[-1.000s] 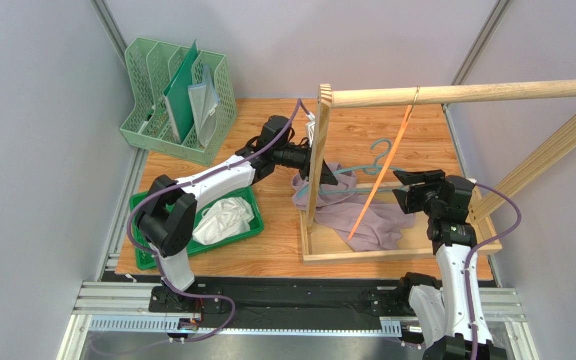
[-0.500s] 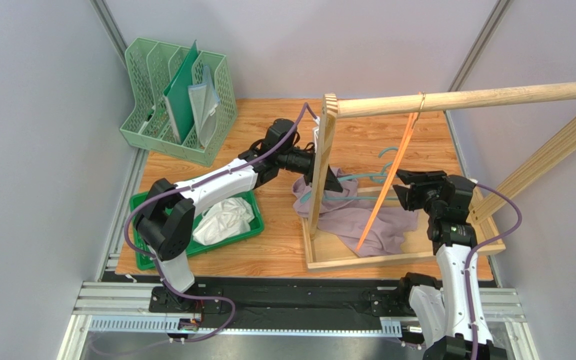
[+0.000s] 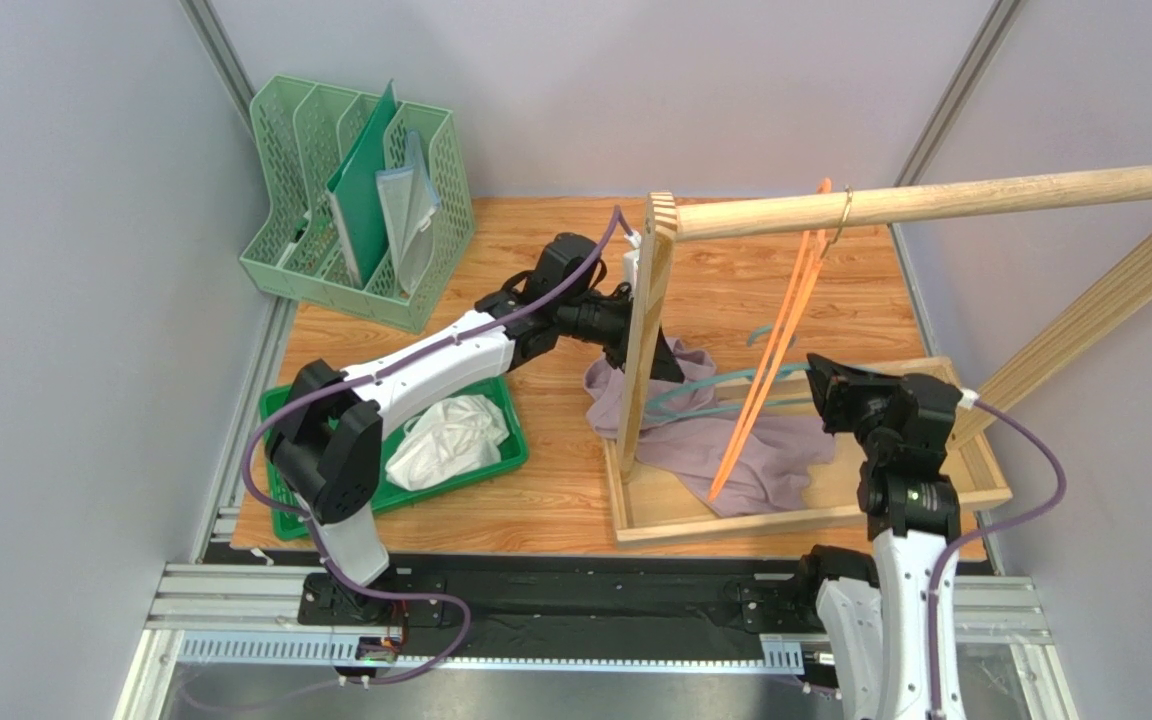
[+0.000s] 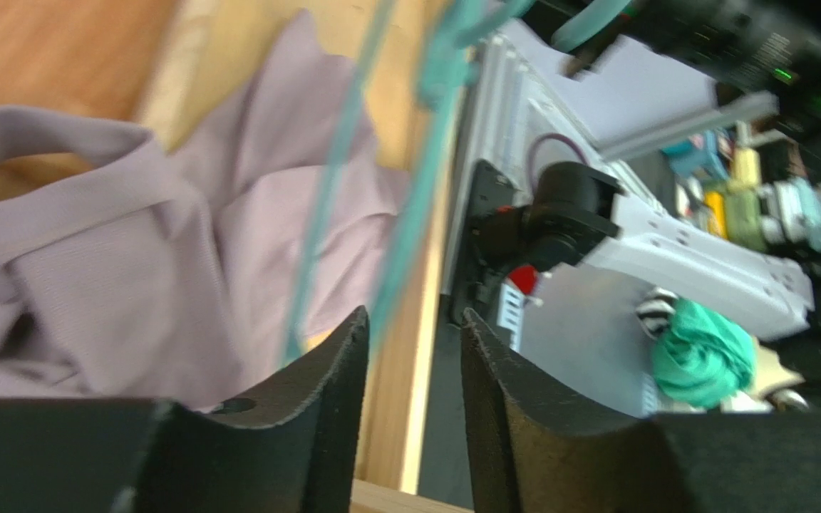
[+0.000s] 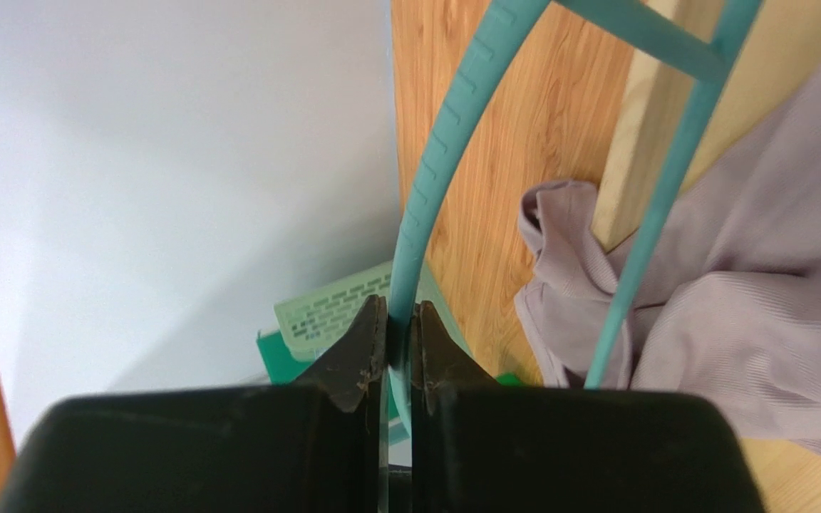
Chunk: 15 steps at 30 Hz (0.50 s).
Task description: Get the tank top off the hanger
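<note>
The lilac tank top [image 3: 710,438] lies crumpled on the wooden rack's base, free of the teal hanger [image 3: 717,384]. My right gripper [image 3: 826,378] is shut on the hanger's teal arm; in the right wrist view that arm [image 5: 449,160] runs up from the closed gripper [image 5: 398,315], with the tank top [image 5: 747,331] at the right. My left gripper [image 3: 660,354] is behind the rack's post, just over the fabric. It stands open [image 4: 415,321] with nothing between the fingers; the tank top [image 4: 115,246] and the blurred hanger [image 4: 329,214] lie beyond it.
The rack's upright post [image 3: 642,330], top rail [image 3: 973,195] and base frame [image 3: 823,507] surround the work. Orange hangers [image 3: 778,353] hang from the rail, slanting down across the tank top. A green tray [image 3: 500,465] with white cloth and a mint file organiser [image 3: 357,203] sit at the left.
My right gripper has shut on the teal hanger. My left gripper has opened and released the hanger. The rack shifted slightly and the orange hangers swung.
</note>
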Available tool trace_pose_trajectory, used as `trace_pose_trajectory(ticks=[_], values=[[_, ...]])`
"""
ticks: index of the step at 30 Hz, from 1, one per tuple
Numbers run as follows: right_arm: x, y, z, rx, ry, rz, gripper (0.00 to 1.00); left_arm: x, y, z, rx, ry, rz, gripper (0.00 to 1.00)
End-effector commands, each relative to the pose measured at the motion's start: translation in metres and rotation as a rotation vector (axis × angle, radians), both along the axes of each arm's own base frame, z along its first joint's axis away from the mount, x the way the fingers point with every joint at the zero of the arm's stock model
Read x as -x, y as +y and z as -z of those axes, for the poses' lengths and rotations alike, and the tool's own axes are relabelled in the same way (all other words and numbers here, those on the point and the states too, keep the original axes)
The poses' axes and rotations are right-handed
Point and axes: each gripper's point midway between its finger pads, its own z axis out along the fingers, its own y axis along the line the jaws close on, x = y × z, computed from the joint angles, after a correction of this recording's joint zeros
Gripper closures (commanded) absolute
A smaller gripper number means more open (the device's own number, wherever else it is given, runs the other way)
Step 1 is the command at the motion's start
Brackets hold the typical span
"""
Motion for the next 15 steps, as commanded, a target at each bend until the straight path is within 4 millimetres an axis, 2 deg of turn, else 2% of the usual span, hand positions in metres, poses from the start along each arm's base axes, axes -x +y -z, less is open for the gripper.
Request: trace_pose_trajectory(ticks=[1, 2, 3, 4, 5, 6, 7, 8, 9, 11, 14, 15], values=[[0.031, -0.04, -0.006, 0.126, 0.055, 0.228, 1.0, -0.022, 0.023, -0.02, -0.075, -0.057, -0.198, 0.53], [0.037, -0.047, -0.017, 0.144, 0.05, 0.269, 1.0, -0.031, 0.029, -0.017, -0.108, -0.072, -0.26, 0.53], [0.05, -0.057, -0.009, 0.17, 0.125, 0.331, 1.0, -0.033, 0.036, -0.019, -0.121, -0.083, -0.296, 0.53], [0.054, -0.063, -0.008, 0.193, 0.162, 0.352, 1.0, -0.037, 0.046, -0.015, -0.154, -0.071, -0.336, 0.53], [0.058, -0.068, -0.024, 0.217, 0.158, 0.377, 1.0, -0.044, 0.053, -0.013, -0.173, -0.079, -0.387, 0.53], [0.068, -0.076, -0.016, 0.246, 0.233, 0.418, 1.0, -0.043, 0.062, -0.012, -0.18, -0.072, -0.414, 0.53], [0.069, -0.08, -0.014, 0.264, 0.272, 0.43, 1.0, -0.048, 0.07, -0.012, -0.184, -0.07, -0.446, 0.53], [0.071, -0.085, -0.023, 0.284, 0.266, 0.448, 1.0, -0.049, 0.077, -0.005, -0.2, -0.063, -0.473, 0.53], [0.076, -0.092, -0.024, 0.311, 0.28, 0.486, 1.0, -0.048, 0.083, -0.012, -0.181, -0.068, -0.491, 0.53], [0.084, -0.1, -0.036, 0.331, 0.238, 0.543, 1.0, -0.049, 0.092, -0.014, -0.171, -0.067, -0.515, 0.53], [0.103, -0.121, -0.075, 0.408, 0.157, 0.669, 1.0, -0.039, 0.101, -0.016, -0.158, -0.08, -0.519, 0.53], [0.118, -0.13, -0.1, 0.431, 0.123, 0.739, 1.0, -0.036, 0.102, -0.022, -0.144, -0.088, -0.518, 0.53]])
